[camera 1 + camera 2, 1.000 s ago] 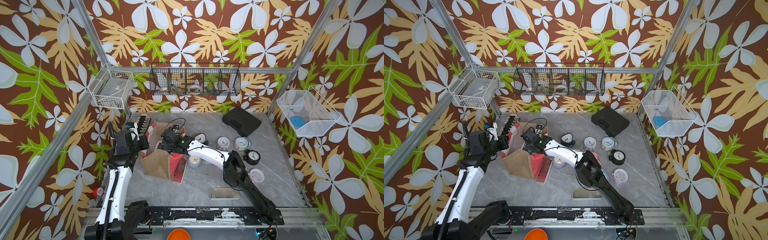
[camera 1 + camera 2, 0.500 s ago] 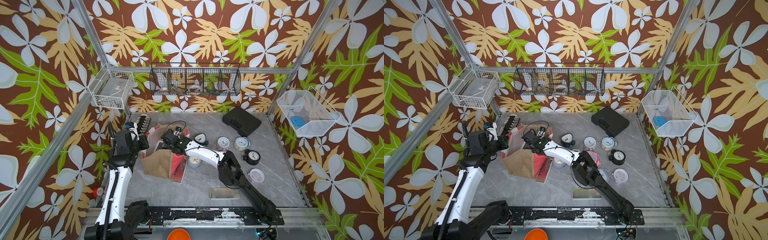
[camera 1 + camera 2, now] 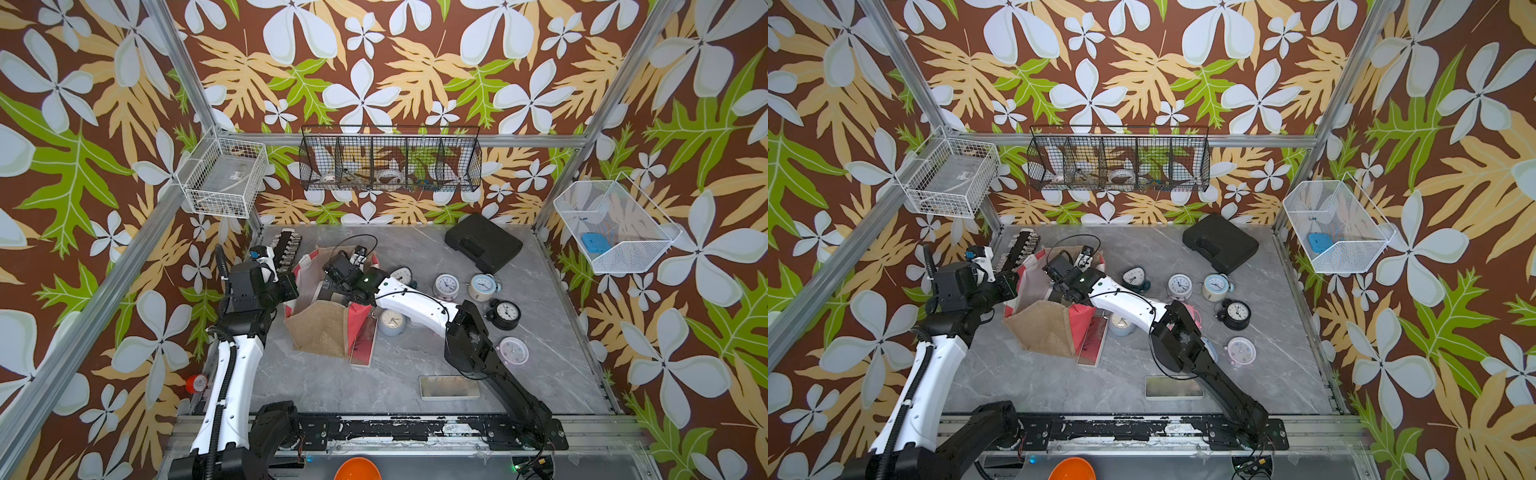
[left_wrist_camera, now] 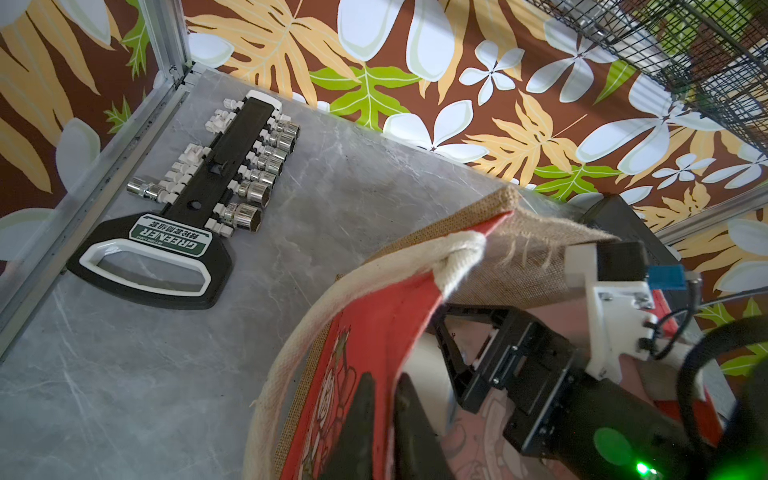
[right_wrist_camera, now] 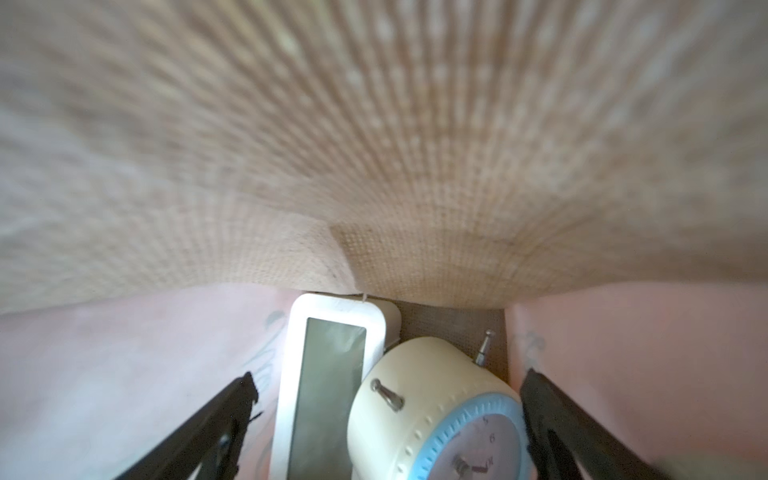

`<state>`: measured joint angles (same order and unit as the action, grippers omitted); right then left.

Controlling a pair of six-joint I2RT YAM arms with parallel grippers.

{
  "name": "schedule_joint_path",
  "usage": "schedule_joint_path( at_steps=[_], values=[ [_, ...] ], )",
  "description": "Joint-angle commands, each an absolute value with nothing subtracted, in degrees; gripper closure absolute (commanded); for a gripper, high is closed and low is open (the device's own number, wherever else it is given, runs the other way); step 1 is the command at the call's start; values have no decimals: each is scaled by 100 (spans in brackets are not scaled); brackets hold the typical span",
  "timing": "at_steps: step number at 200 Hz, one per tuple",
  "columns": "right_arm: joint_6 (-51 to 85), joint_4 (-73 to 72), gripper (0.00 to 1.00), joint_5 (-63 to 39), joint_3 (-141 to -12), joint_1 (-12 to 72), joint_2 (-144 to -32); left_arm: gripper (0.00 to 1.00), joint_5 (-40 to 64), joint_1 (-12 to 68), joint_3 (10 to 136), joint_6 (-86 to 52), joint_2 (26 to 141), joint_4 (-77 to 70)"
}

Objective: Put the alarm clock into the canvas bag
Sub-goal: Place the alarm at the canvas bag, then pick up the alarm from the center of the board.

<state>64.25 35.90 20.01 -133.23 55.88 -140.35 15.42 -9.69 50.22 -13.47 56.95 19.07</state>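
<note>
The canvas bag point(image 3: 320, 332) point(image 3: 1042, 328) stands left of the table's middle, mouth up. My left gripper point(image 4: 384, 380) point(image 3: 291, 286) is shut on its red panel point(image 4: 374, 316) at the rim, one finger on each side. My right gripper point(image 5: 390, 376) point(image 3: 332, 291) reaches down inside the bag, between burlap point(image 5: 374, 145) and pink lining. It is open wide. A cream alarm clock with a blue ring point(image 5: 432, 411) lies on the bag's floor between its fingers, free of the left finger point(image 5: 232, 399). A white digital clock point(image 5: 328, 382) lies beside it.
Several more clocks point(image 3: 446, 286) point(image 3: 507, 313) point(image 3: 392, 322) stand right of the bag. A black case point(image 3: 484, 248) lies at the back right, a socket rack point(image 4: 199, 195) at the back left. A flat red pad point(image 3: 361, 345) and a flat tin point(image 3: 449, 387) lie nearer the front. Wire baskets hang on the walls.
My right arm has moved only a little inside the bag, and the bag's mouth stands about as wide as before. The left arm has stayed at the rim.
</note>
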Motion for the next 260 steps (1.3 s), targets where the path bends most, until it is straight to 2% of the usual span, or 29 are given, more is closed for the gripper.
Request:
schedule_joint_path(
  at_steps=[1, 27, 48, 102, 148, 197, 260],
  values=[
    [6385, 3750, 0, 2294, -13290, 5610, -13898, 80, 1501, -968, 5011, -1403, 5713, 2073],
    [6373, 3736, 0, 2278, -13259, 5647, -13714, 74, 1292, -975, 5087, -1431, 5733, 2391],
    [6283, 3683, 0, 2250, -13275, 5694, -13573, 74, 1135, -968, 4958, -1399, 5608, 2273],
    [5746, 3616, 0, 2330, -13253, 5816, -13043, 97, 1116, -972, 4814, -1263, 5509, 1870],
    [4688, 3490, 3, 2218, -12897, 5845, -12410, 100, 1028, -975, 4731, -1102, 5453, 1873],
    [3790, 3539, 6, 2461, -11554, 5840, -11192, 100, 952, -970, 4619, -1076, 5346, 1871],
    [4083, 3220, 11, 2448, -9124, 5985, -9538, 100, 997, -973, 4624, -1370, 5089, 2116]
  ],
)
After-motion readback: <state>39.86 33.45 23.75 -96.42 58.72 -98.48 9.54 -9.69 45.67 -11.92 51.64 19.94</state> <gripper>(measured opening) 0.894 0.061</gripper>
